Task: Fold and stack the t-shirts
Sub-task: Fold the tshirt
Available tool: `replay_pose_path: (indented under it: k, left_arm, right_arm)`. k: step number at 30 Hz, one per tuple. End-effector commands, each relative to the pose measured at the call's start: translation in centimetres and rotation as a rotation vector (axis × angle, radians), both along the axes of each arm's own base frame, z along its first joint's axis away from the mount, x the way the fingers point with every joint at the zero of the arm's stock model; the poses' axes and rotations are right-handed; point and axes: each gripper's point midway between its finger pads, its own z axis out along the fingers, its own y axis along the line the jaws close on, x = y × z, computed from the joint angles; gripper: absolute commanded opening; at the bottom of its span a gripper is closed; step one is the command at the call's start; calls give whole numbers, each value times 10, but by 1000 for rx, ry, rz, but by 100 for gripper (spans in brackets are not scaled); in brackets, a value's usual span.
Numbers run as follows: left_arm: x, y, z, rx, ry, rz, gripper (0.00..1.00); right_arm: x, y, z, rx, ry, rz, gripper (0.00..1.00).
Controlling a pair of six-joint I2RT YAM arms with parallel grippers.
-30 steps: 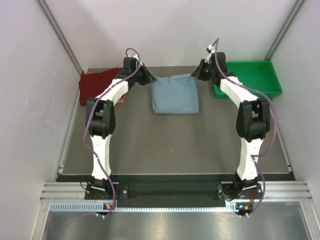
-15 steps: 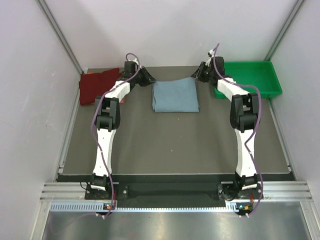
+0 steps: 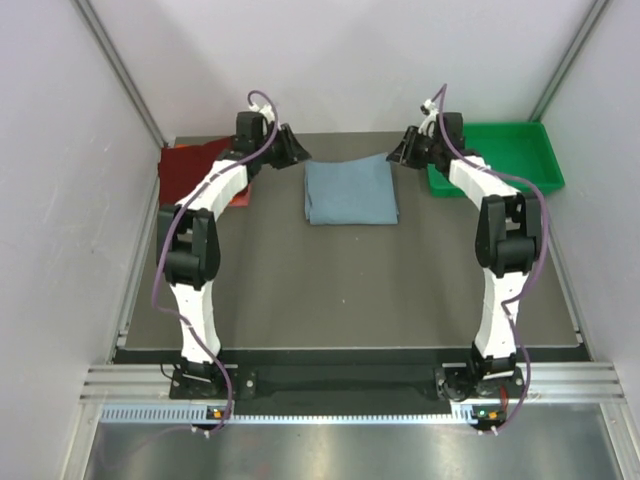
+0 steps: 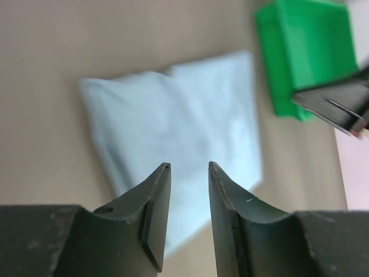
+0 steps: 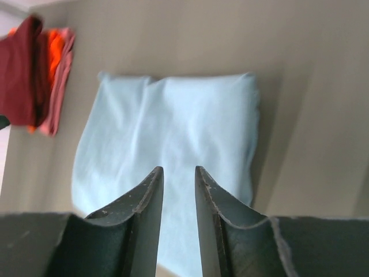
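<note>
Grey table (image 3: 350, 290), white walls: blue shirt (image 3: 350, 190) lies folded flat at far middle, red shirt (image 3: 185, 168) lies over orange shirt (image 5: 55, 43) at far left. Left gripper (image 4: 188, 167) and right gripper (image 5: 177, 169) hover by the blue shirt's far corners. Each has only a narrow gap between its fingers and holds nothing.

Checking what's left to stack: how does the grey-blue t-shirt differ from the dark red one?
The grey-blue t-shirt lies alone, far middle of the table; the dark red t-shirt sits at the far left corner. Grey-blue rests on bare table; dark red tops an orange t-shirt. Both are folded.
</note>
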Motion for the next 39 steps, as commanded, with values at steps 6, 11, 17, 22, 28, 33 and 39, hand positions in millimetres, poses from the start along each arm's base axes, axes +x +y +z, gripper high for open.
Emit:
replay_pose_path:
  k: [6,11,17,22,28,33,39]
  left_arm:
    - [-43,-62,-48,35,19,-155,37]
    - [-26,-49,-104,99,72,-92,38]
    - [-1,-35,-121,42,80,-45,38]
    - [0,-43,-84,-16,38,-87,40]
    - [-30,-29,-22,36,-10,-89,42]
    - [-74,-1,-44,161,57,-61,46]
    - [-111,-2,-78,139,144,-106,47]
  right_arm:
    - [-39,20,-28,-6,73,153,27]
    - [-30,11,-63,-39,115,119,27]
    - [-25,5,-88,-69,154,95,27]
    - [-30,4,-73,-81,135,102,28]
    - [-49,2,-39,-89,125,113,36]
    - [-76,-7,-49,-130,188,109,47]
    - [-100,-10,-65,-145,244,129,56]
